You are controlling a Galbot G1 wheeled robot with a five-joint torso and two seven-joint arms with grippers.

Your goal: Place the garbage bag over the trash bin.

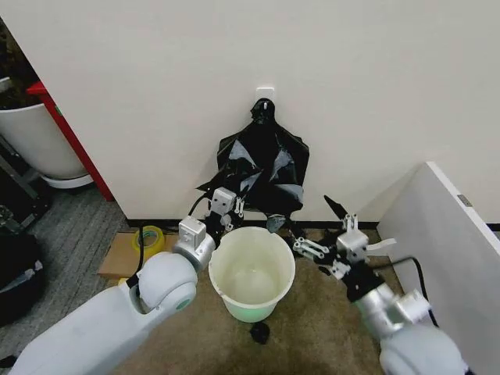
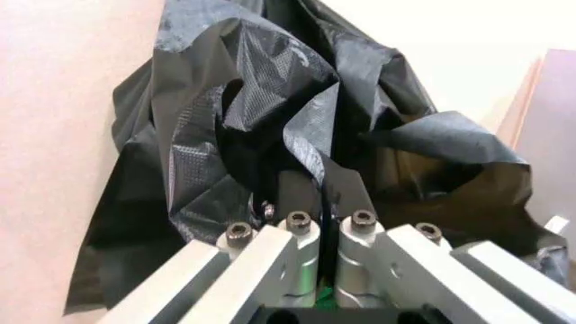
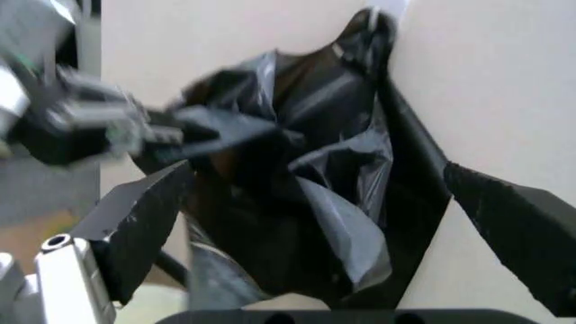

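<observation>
Garbage bag point(image 1: 264, 168) hangs against the wall, centre frame, just above and behind the trash bin point(image 1: 251, 272) on the floor. Left end effector point(image 1: 223, 205) reaches up from lower left, fingers closed on the bag's lower edge. Right end effector point(image 1: 312, 231), spread wide, extends from lower right beside the bin's rim.

Thin, glossy, crinkled black plastic garbage bag point(image 1: 264, 166); smooth, matt cream-white plastic trash bin point(image 1: 251, 273) on rough carpet point(image 1: 312, 328).
</observation>
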